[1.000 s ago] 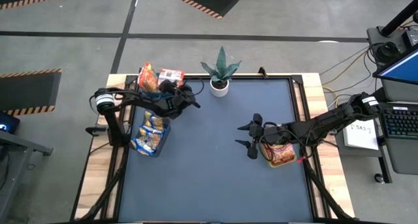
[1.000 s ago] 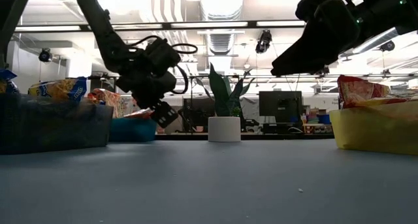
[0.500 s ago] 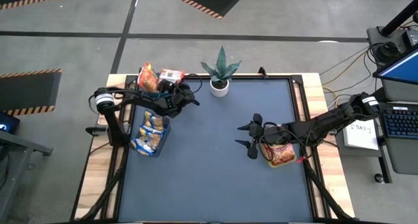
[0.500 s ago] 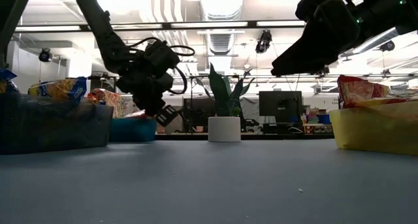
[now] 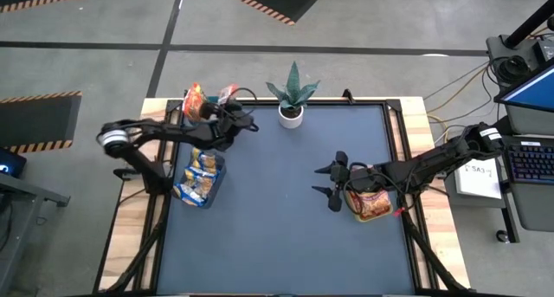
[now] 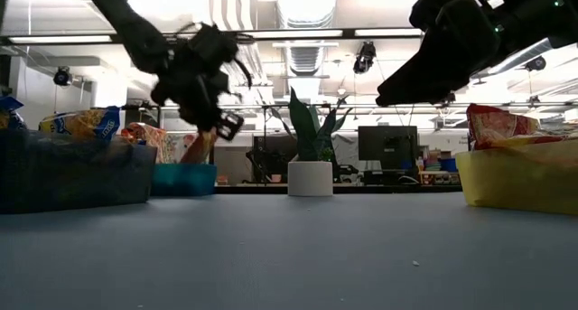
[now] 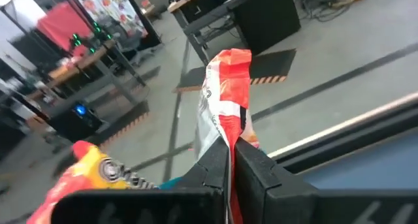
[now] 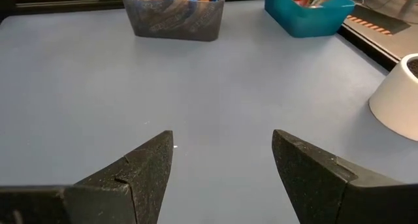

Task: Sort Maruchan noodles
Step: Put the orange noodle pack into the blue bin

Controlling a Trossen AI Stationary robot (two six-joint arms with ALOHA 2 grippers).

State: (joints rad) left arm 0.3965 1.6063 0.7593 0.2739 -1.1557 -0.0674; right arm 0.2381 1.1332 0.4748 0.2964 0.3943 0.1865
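Observation:
My left gripper [image 5: 228, 108] is shut on a red-and-white Maruchan noodles packet [image 7: 225, 87] over the blue bin [image 6: 185, 179] at the table's far left. An orange packet [image 5: 196, 100] lies in that bin. A grey bin [image 6: 72, 174] nearer the front holds yellow-and-blue packets [image 5: 197, 171]. A yellow bin [image 6: 515, 179] on the right holds orange-red packets [image 5: 372, 204]. My right gripper [image 5: 331, 183] hangs open above the table beside the yellow bin, with nothing between its fingers [image 8: 147, 162]. My left gripper pinches the red-and-white packet near one end [image 7: 230, 129] between its two fingers. The fingers reach from the table's left and near side toward the far edge. The packet stands on edge beyond the fingertips. Whether its lower end [image 6: 194, 152] touches the blue bin, I cannot tell.
A small potted plant [image 5: 292, 98] stands at the middle of the far edge, right of the blue bin. Bare blue-grey table top [image 5: 277, 219] stretches between the bins. Dark rails run along the table's sides.
My left gripper has shut on the red-and-white packet and risen above the blue bin. The packet, which lay flat on the bin's contents, now stands on edge in the fingers. The left arm's elbow has swung toward the table's left edge.

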